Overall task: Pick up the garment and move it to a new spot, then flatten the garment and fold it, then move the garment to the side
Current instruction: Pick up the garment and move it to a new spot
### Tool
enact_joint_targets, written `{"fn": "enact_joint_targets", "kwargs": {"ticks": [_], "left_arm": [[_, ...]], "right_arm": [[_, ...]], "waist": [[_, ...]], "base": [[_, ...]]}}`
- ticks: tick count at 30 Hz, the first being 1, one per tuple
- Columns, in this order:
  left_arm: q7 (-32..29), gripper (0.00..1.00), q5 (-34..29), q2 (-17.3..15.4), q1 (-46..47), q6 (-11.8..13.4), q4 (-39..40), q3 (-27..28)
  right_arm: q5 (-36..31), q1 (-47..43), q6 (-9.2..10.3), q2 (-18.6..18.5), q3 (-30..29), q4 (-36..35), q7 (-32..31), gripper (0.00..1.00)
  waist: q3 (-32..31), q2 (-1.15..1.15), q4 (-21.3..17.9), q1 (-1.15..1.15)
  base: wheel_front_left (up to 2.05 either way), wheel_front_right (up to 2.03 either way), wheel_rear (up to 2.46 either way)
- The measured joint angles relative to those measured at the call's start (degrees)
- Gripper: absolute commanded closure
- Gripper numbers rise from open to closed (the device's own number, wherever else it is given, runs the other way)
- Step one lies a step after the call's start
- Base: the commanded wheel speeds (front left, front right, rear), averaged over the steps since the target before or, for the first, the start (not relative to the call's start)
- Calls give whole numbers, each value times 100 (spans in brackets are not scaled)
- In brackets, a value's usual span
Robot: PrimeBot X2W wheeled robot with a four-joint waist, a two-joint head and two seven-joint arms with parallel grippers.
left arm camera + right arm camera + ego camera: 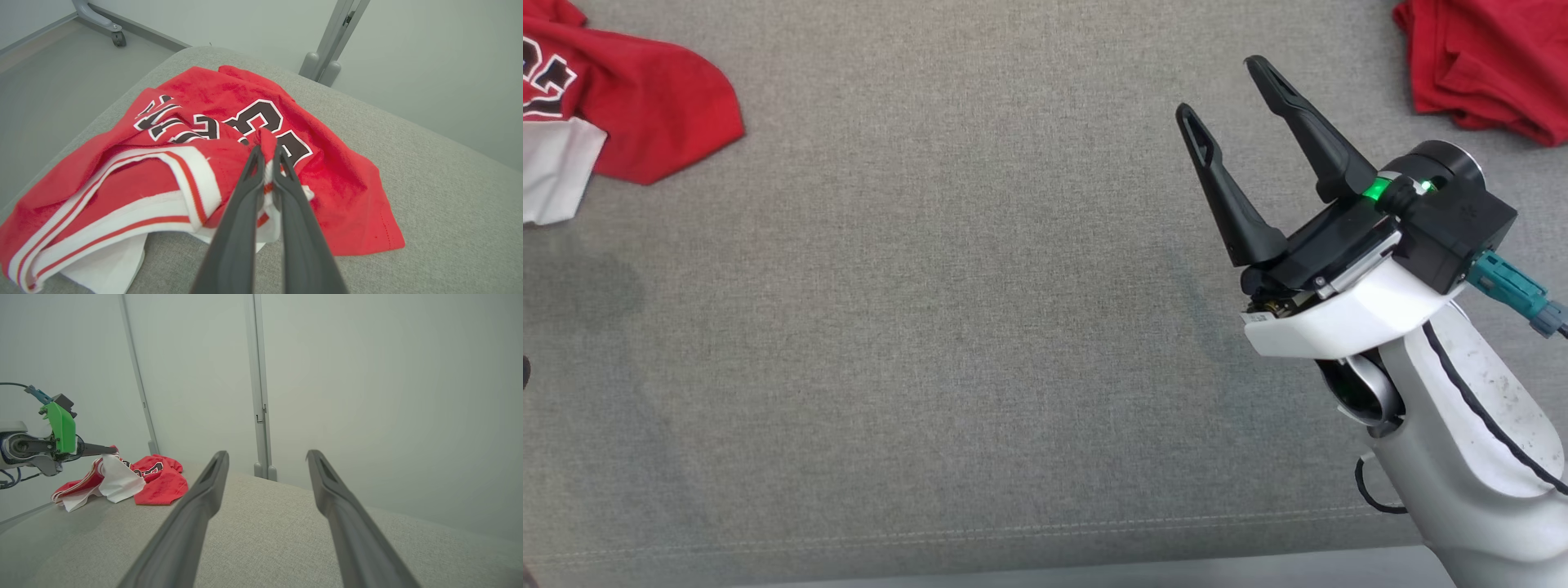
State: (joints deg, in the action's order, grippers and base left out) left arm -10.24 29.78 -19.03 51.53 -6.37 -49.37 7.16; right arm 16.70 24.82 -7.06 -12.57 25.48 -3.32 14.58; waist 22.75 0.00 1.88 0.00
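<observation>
Inspection, current moment.

1. Work surface: a grey padded surface (pixel 980 327) spans the head view.

2. Task item: the garment (pixel 645 106), a red jersey with white and red striped trim and dark white-edged lettering, lies crumpled at the 10 o'clock corner of the head view, partly cut off by the edge. In the left wrist view it sits near a rounded corner of the surface, lettering facing up, with a white layer showing beneath at 7 o'clock.

3. Left gripper (pixel 267 152): clenched on the garment. Its jaws stand almost together, with a bunched ridge of red and white cloth pinched between the tips. In the right wrist view, at 9 o'clock, the cloth is raised to the fingertips and a white panel hangs down from the pinch; the rest of the jersey lies on the surface.

4. Right gripper (pixel 1221 90): released, jaws spread wide, nothing between them. It hangs at 3 o'clock in the head view, fingers (pixel 1225 196) pointing toward 11 o'clock, well apart from the garment.

5. Other items: a second red cloth (pixel 1478 65) lies bunched at 1 o'clock in the head view. An upright post (pixel 257 384) stands against the pale wall beyond the surface. A caster (pixel 118 37) sits on the floor at 11 o'clock in the left wrist view.
</observation>
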Motion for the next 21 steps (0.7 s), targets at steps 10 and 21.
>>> {"fn": "enact_joint_targets", "kwargs": {"ticks": [10, 21], "left_arm": [[181, 100, -208, 323, 20, -101, 425, -783], [32, 100, 286, 1084, 16, -112, 1360, -2161]], "right_arm": [[138, -350, 0, 93, -247, 209, 0, 0], [213, -833, 0, 188, -454, 356, 0, 0]], "waist": [[-667, 0, -36, 0], [-1447, 0, -219, 0]], "base": [[0, 0, 0], [0, 0, 0]]}}
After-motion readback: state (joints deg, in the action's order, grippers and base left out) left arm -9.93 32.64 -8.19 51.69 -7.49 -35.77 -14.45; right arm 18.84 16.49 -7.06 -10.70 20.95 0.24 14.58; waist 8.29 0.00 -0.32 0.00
